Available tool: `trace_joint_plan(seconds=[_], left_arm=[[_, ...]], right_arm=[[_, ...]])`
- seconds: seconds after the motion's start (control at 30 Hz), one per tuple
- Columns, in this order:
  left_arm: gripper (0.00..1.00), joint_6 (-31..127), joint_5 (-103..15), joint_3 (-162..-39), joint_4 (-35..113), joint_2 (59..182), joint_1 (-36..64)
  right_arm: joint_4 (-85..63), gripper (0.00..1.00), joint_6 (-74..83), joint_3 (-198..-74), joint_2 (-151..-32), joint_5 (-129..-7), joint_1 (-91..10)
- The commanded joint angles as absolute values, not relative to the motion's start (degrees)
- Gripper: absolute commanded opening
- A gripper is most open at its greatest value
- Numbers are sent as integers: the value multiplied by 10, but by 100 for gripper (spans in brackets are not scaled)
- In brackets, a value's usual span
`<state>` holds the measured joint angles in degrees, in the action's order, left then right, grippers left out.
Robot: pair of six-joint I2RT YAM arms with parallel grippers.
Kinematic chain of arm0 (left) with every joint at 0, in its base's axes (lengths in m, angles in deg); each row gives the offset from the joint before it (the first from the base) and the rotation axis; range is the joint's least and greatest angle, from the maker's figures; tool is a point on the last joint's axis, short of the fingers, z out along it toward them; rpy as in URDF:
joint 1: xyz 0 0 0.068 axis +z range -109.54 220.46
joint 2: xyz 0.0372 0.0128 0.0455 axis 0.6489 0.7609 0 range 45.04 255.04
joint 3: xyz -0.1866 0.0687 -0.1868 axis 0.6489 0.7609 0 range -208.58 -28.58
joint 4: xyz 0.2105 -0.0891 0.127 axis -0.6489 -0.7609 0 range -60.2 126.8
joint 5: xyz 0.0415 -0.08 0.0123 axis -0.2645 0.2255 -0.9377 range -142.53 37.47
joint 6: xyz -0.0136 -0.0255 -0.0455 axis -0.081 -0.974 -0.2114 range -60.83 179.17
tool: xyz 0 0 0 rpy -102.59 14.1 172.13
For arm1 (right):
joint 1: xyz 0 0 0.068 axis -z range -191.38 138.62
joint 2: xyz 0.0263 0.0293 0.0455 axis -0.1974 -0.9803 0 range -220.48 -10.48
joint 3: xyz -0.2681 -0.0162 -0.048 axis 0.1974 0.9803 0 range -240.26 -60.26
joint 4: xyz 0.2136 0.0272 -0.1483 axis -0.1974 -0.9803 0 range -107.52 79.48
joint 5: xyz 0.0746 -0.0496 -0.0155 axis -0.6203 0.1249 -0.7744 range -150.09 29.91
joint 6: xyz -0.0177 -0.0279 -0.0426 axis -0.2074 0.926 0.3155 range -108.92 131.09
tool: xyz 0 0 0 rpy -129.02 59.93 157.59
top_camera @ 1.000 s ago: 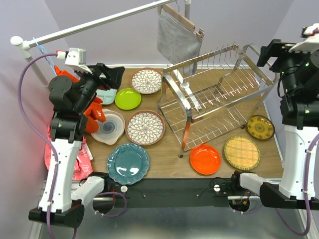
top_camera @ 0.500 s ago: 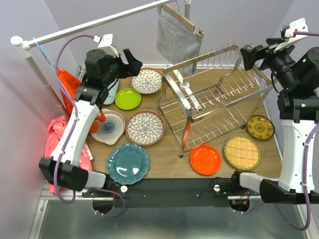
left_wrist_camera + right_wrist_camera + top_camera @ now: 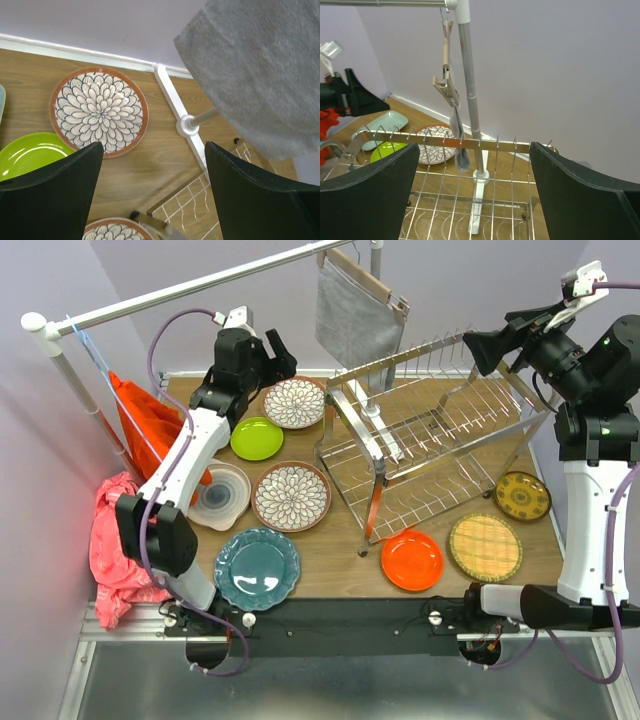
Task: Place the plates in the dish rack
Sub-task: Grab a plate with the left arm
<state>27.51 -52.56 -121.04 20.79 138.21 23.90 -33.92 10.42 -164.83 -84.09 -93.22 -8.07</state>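
Your wooden table fills the middle of the top view. The dish rack stands on its upper right part, tilted in frame, prongs up. The white clothes rail crosses the upper left, and the grey cloth hangs from it at top centre, just behind the rack.

You have 9 plates, all lying flat on the table outside the rack:
- 6 lie left of the rack: the teal plate at lower left, the white-grey swirl plate above it, 1 floral plate at centre, the lime plate, the pale mint plate, and the other floral plate at the top.
- 3 lie at lower right: the orange plate, the yellow woven plate just beside it, and the dark-yellow plate near the right edge.

Your left gripper hangs at upper left above the far floral plate, its 2 fingers spread wide with nothing between them. Your right gripper sits at upper right, above the rack's back rail, fingers likewise wide apart and holding nothing.
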Motion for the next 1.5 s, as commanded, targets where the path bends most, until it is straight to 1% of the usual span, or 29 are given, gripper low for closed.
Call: trace_joint_plan(seconds=[0.0, 0.1, 0.23, 0.33, 0.7, 0.77, 0.93, 1.2, 1.47], left_arm=[[90, 226, -538, -1251, 256, 1459, 262], [89, 209, -531, -1302, 248, 1521, 273], [88, 219, -535, -1396, 197, 1605, 277], [88, 231, -535, -1428, 183, 1654, 284], [87, 304, -528, -1457, 156, 1749, 330], [87, 313, -509, -1467, 148, 1765, 337], [88, 343, -485, -1506, 114, 1802, 340], [88, 359, -467, -1527, 104, 1843, 346], [77, 369, -421, -1536, 106, 1867, 356]], right_arm=[[-356, 100, 83, -1645, -839, -962, -82], [-357, 100, 83, -1645, -839, -963, -82], [-359, 100, 83, -1647, -840, -958, -82], [-358, 100, 83, -1648, -840, -958, -82], [-360, 100, 80, -1645, -847, -967, -82], [-360, 100, 79, -1641, -849, -970, -82], [-362, 100, 73, -1627, -849, -969, -82], [-364, 100, 81, -1622, -845, -977, -82], [-365, 100, 84, -1613, -840, -980, -82]])
